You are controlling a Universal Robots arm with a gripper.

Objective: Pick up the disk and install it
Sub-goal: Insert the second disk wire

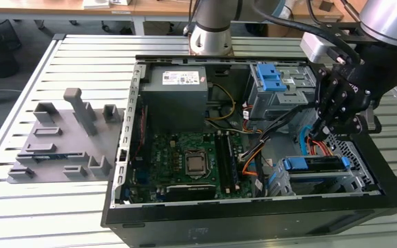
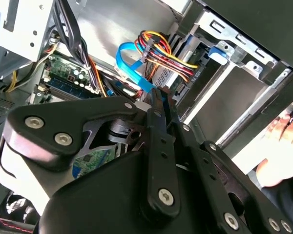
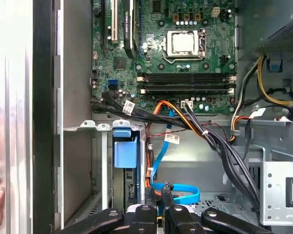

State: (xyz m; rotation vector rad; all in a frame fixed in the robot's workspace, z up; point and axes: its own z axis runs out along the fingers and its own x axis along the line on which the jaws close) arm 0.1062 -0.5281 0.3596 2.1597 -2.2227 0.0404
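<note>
Gripper point(image 2: 156, 95): hanging clenched, seemingly gripping something, just over blue cable point(image 3: 178, 196) inside computer case point(image 1: 254, 219). Seeing disk point(image 1: 314, 164) sitting in metal cage point(image 1: 350, 182), blue bracket facing outward, probably for sliding along the cage slot.

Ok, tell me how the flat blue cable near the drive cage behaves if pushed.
The blue cable probably bends easily: it lies in a loose loop. It likely springs back, since one end looks plugged in. Flat and thin, it seems light.
</note>
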